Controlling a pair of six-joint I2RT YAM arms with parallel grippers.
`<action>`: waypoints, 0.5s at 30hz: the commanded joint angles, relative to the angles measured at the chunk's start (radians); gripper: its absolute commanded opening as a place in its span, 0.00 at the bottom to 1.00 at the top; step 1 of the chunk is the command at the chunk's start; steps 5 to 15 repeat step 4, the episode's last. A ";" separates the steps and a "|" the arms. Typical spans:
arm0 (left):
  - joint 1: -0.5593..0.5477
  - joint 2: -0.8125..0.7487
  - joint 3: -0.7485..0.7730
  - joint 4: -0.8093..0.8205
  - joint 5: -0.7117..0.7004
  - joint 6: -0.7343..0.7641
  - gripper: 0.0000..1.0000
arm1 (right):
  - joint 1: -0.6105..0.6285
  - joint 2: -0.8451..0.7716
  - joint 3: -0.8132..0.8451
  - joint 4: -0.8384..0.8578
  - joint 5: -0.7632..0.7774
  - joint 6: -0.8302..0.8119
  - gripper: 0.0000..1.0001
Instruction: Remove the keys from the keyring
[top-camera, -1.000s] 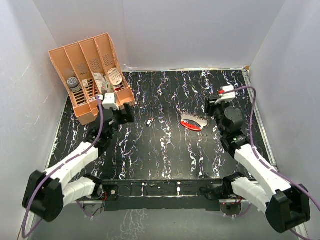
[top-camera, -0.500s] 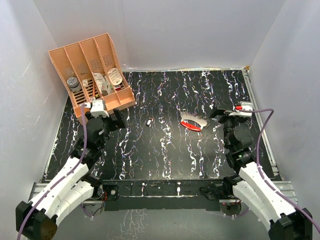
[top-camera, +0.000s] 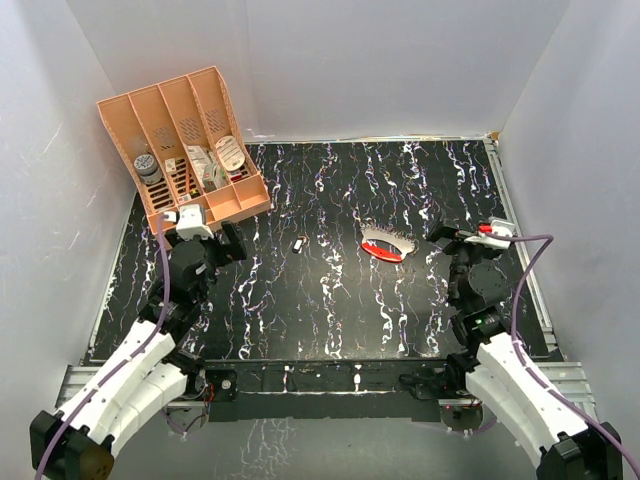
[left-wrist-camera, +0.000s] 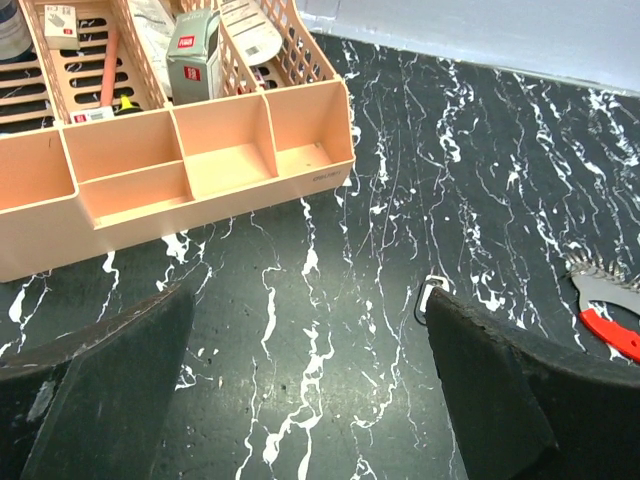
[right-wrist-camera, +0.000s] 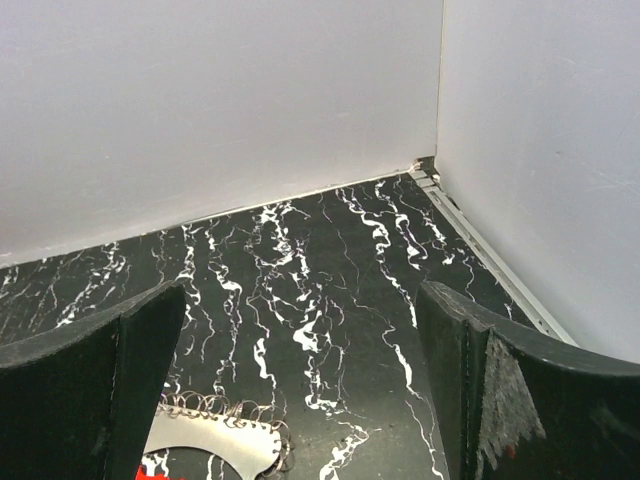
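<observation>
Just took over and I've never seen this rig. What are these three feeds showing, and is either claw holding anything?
Two robot arms stand at the near edge of the table. The wide view looks down from above; the other two come from wrist cameras, the dark shapes being each gripper's fingers. On its black marbled top lie a grey curved tool with a red handle, a tiny key apart to its left, and a peach organiser at the far left. The left gripper and right gripper are open, holding nothing.

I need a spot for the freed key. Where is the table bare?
Bare: the far stretch from peach organiser to right wall, and the near strip this side of key and tool. Crowded: around the organiser and left gripper.
</observation>
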 joint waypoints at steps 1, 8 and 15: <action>-0.005 0.033 0.033 -0.042 -0.039 -0.006 0.99 | -0.002 -0.005 0.015 0.059 0.022 0.007 0.98; -0.005 0.045 0.033 -0.022 -0.016 -0.003 0.99 | -0.001 -0.008 0.015 0.060 0.021 0.007 0.98; -0.005 0.045 0.033 -0.022 -0.016 -0.003 0.99 | -0.001 -0.008 0.015 0.060 0.021 0.007 0.98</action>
